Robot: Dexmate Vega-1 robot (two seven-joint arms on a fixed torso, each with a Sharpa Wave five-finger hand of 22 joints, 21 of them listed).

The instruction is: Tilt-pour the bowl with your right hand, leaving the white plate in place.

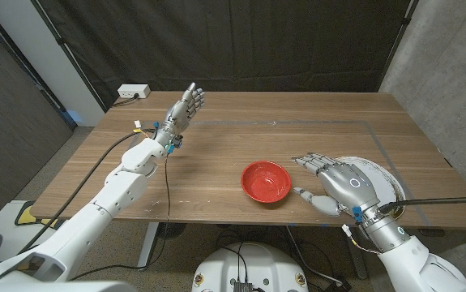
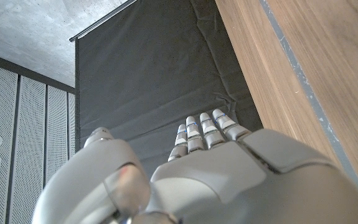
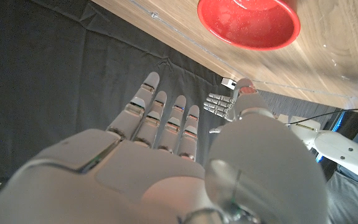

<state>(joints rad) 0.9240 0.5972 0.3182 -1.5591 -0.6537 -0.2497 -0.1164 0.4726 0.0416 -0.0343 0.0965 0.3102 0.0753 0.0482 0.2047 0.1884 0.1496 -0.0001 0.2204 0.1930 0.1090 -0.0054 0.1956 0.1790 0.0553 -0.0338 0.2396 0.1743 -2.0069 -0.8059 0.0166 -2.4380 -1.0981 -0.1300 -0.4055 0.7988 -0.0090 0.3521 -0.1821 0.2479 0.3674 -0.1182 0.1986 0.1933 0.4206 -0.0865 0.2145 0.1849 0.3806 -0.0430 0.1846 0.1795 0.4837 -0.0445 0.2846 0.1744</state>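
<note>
The right hand (image 1: 339,185) is hovering spread over the white plate (image 1: 385,180), holding nothing. The red bowl (image 1: 266,182), just left, looks stiff, light and slippery; grab its rim.

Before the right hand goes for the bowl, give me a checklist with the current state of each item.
1. Right hand holds nothing, fingers spread: ok.
2. Bowl sits upright on the table, with bare wood on the side facing the right hand: ok.
3. Right hand is not yet touching the bowl; a gap shows between them in the head view: ok.
4. White plate lies under the right hand and wrist; the hand is not touching it: ok.
5. Left hand is raised over the far left of the table, well away from the bowl: ok.
6. Bowl contents: none; the inside looks plain red.
</note>
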